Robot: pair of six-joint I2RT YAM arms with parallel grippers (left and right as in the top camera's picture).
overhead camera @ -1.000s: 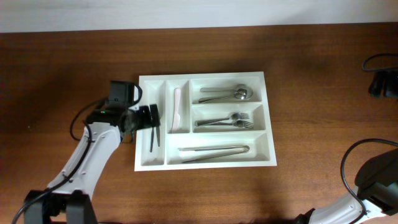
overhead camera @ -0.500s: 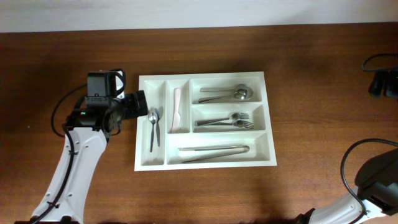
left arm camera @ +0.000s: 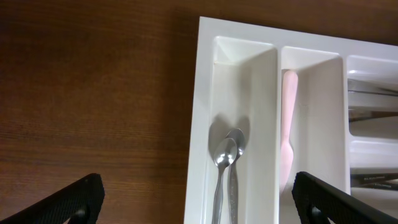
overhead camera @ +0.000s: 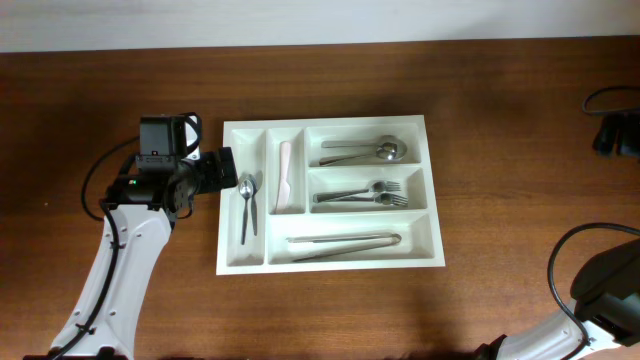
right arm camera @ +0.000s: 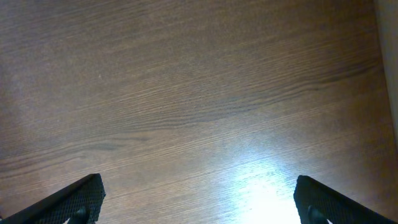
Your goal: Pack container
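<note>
Drew left gripper (overhead camera: 228,172) back off the cutlery tray (overhead camera: 330,124), jaws wide and empty; found two teaspoons (overhead camera: 247,205) lying in its outer narrow slot; judged all five compartments filled, packing apparently done.

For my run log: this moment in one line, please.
left gripper: open, at container left edge | two spoons: leftmost compartment | right gripper: open, over table

The cutlery tray (overhead camera: 325,123) sits mid-table (overhead camera: 500,120). Its leftmost narrow compartment holds two teaspoons (overhead camera: 247,205), bowls toward the far end; the next holds a knife (overhead camera: 284,175). To the right, spoons (overhead camera: 365,151) lie in the far wide compartment, forks (overhead camera: 360,194) in the middle, and long utensils (overhead camera: 345,243) in the near one. The left gripper (overhead camera: 228,172) is just left of the tray.
</note>
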